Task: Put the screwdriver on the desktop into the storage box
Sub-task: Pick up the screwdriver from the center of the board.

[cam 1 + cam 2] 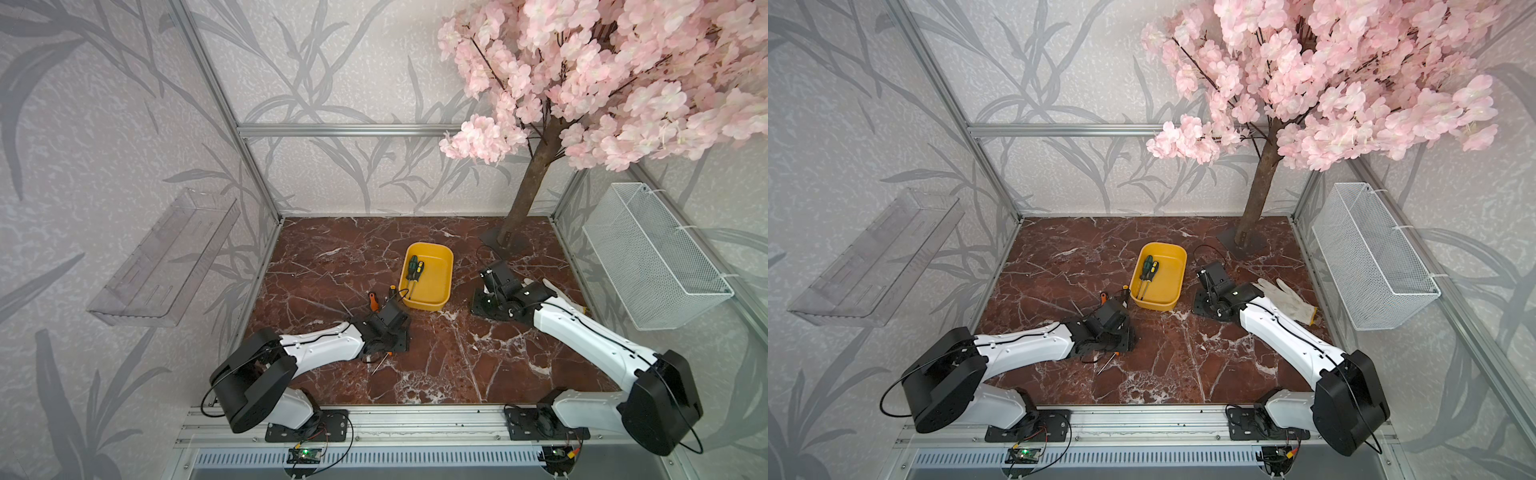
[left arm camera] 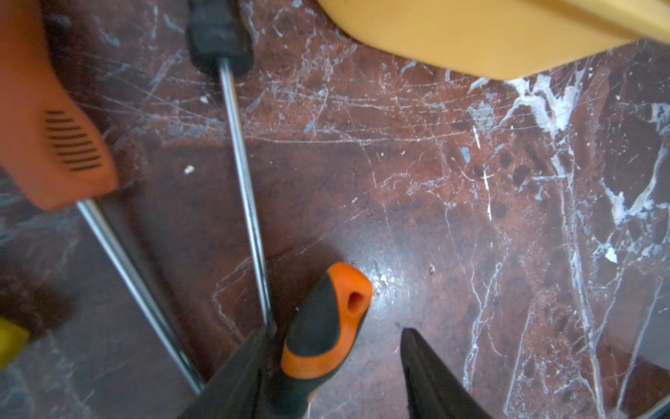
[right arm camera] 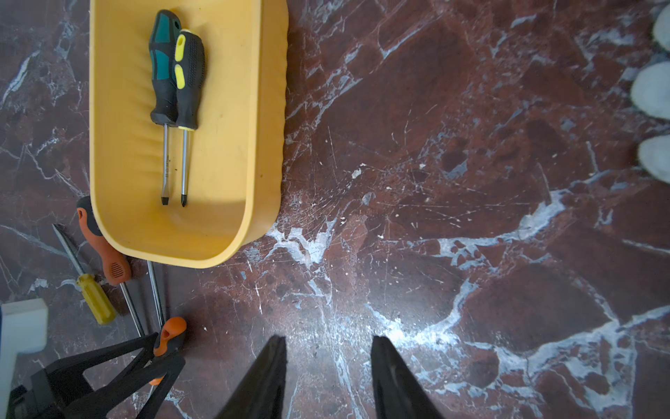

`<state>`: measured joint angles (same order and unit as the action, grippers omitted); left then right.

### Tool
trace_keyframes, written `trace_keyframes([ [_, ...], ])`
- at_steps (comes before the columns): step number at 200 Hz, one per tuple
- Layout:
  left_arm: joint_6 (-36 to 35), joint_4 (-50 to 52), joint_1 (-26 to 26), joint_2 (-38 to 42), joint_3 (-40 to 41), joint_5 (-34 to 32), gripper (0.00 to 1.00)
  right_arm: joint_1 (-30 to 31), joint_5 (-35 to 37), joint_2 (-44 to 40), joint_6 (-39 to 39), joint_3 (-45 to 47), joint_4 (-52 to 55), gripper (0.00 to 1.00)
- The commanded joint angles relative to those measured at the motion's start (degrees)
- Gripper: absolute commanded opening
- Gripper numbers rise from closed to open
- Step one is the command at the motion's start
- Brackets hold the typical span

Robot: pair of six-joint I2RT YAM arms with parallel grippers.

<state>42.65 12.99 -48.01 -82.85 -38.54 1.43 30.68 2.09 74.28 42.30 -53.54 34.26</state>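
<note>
My left gripper [image 2: 337, 328]: fingers apart, straddling orange-black screwdriver [image 2: 319, 333] handle on desktop [image 2: 471, 217], not clamped. Shaft runs back under my wrist, butt toward storage box [image 2: 471, 36]; right gripper [image 3: 328, 337] apart, empty, farther.

I can read no word, brand or number anywhere here. The nearest thing to one is a tiny dark mark on the steel shaft of the green-handled screwdriver [image 3: 163, 101] that lies in the box [image 3: 235, 163], and it is too small for me to make out.
</note>
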Motion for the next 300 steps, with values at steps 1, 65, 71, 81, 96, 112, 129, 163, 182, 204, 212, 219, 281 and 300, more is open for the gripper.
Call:
trace_keyframes([
  [1,-0.58,4.05,-1.58,-1.63,-1.93,-4.32,0.57,-0.27,0.55,0.00,0.58,0.27,-0.87,0.43],
  [65,-1.59,10.87,-6.58,-8.18,-7.38,-11.76,0.45,-0.35,0.91,0.05,1.34,1.93,-1.42,0.42],
  [71,-1.77,11.17,-6.96,-8.66,-7.75,-11.98,0.43,-0.28,0.91,-0.01,1.35,2.08,-1.50,0.42],
  [81,-1.88,11.35,-7.44,-9.28,-8.24,-12.07,0.40,-0.35,1.11,-0.10,1.32,2.21,-1.47,0.42],
  [96,-1.78,11.40,-7.95,-9.74,-8.33,-12.07,0.39,-0.35,1.43,-0.45,1.31,2.38,-1.43,0.42],
  [112,-1.70,11.63,-8.24,-9.82,-8.30,-12.20,0.35,-0.30,1.77,-0.73,1.33,2.45,-1.48,0.42],
  [129,-1.77,12.30,-8.48,-9.68,-8.49,-12.65,0.29,-0.42,2.13,-0.76,1.32,2.38,-1.49,0.42],
  [163,-1.78,13.80,-8.60,-8.20,-9.42,-13.37,0.23,-0.51,2.13,-0.63,1.34,2.10,-1.62,0.42],
  [182,-2.11,15.05,-8.59,-7.04,-10.80,-14.21,0.20,-0.62,2.13,-0.44,1.31,2.03,-1.50,0.42],
  [204,-2.78,16.59,-8.59,-6.24,-13.02,-15.02,0.20,-0.68,2.06,-0.58,1.31,2.03,-1.53,0.42],
  [212,-2.63,17.31,-8.58,-6.12,-13.97,-15.60,0.19,-0.68,2.10,-0.63,1.35,2.03,-1.52,0.42],
  [219,-2.90,17.78,-8.45,-6.10,-14.94,-15.87,0.18,-0.75,1.98,-0.72,1.32,2.03,-1.54,0.42],
  [281,-7.24,21.84,-5.15,-9.91,-30.18,-17.09,0.18,-0.87,1.68,-1.76,1.03,2.07,-0.52,0.42],
  [300,-8.44,19.35,-2.29,-12.02,-34.80,-15.46,0.18,-1.04,1.77,-2.39,1.10,2.46,-0.39,0.42],
])
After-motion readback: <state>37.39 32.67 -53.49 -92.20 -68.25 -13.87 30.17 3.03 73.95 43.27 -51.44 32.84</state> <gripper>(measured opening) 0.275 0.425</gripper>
